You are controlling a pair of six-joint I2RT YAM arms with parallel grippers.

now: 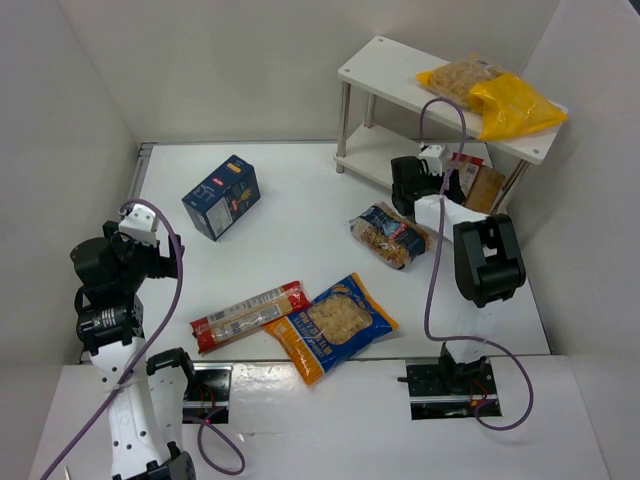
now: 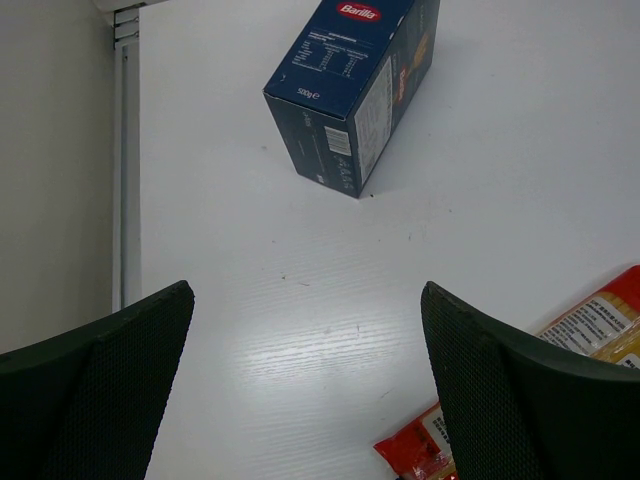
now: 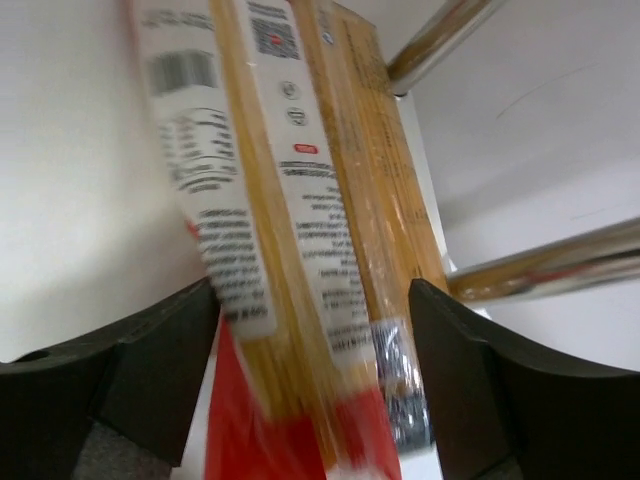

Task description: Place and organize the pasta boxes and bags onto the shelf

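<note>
L arm base sits nearest, bottom-left in top view, wrist up over the table's left side. Left gripper [image 2: 305,290]: fingers spread wide, nothing betw. them, bare white table [image 2: 300,200] underneath. Ahead of it we note the dark-blue Barilla box [image 2: 350,90] on the table, far-left area, well apart from the shelf.

Centre-front: red-and-clear spaghetti pack [image 1: 250,315] lies flat and diagonal on the table. Its right end touches the orange-and-blue windowed pasta bag [image 1: 332,326], also flat.

Right of centre: small dark clear bag [image 1: 392,236] on the table, just in front of the shelf's lower tier, near R arm.

Shelf [image 1: 385,65] stands at far right. Top tier: pale yellow bag [image 1: 460,78] and bright yellow bag [image 1: 515,105], touching each other. Lower tier: second spaghetti pack [image 1: 465,163] w/ tan-brown carton [image 1: 485,187] just beside it on the right.

Right gripper [image 3: 312,290] is at the lower tier. In R wrist view its fingers stand either side of the second spaghetti pack, which fills the gap betw. them. That view is blurred, but the fingers are opening and the pads do not press on it. Two silver shelf legs [image 3: 430,45] show behind.
</note>
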